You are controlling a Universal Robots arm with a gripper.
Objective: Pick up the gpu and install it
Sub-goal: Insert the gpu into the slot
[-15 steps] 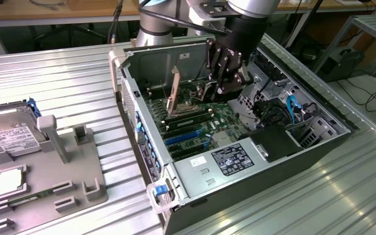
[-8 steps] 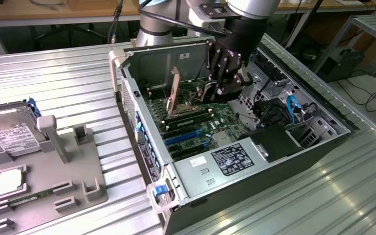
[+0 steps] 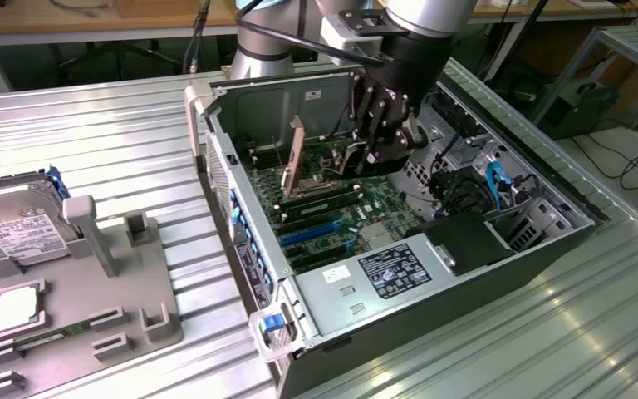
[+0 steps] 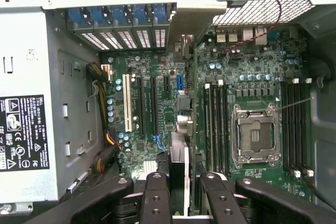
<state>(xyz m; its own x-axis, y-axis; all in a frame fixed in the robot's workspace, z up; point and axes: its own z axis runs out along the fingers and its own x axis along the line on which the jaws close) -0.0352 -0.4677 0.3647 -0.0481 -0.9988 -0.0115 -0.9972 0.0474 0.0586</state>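
My gripper (image 3: 380, 143) is lowered inside the open computer case (image 3: 247, 274), above the motherboard (image 3: 377, 204). It is shut on the gpu (image 4: 180, 153), a thin dark card that I see edge-on between the black fingers (image 4: 156, 195) in the wrist view. The card's pale metal bracket (image 4: 185, 24) points toward the rear slot openings with blue latches (image 4: 118, 17). In the exterior view the bracket end of the gpu (image 3: 295, 158) stands upright just to the left of the gripper. The card hangs over the expansion slots (image 4: 144, 103), beside the memory sticks (image 4: 215, 124).
A power supply with a black label (image 3: 391, 270) fills the case's near end. The CPU socket (image 4: 254, 135) lies beyond the memory sticks. Outside the case, at the exterior view's left, a hard drive (image 3: 20, 229) rests on a grey fixture (image 3: 114, 283) on the ribbed table.
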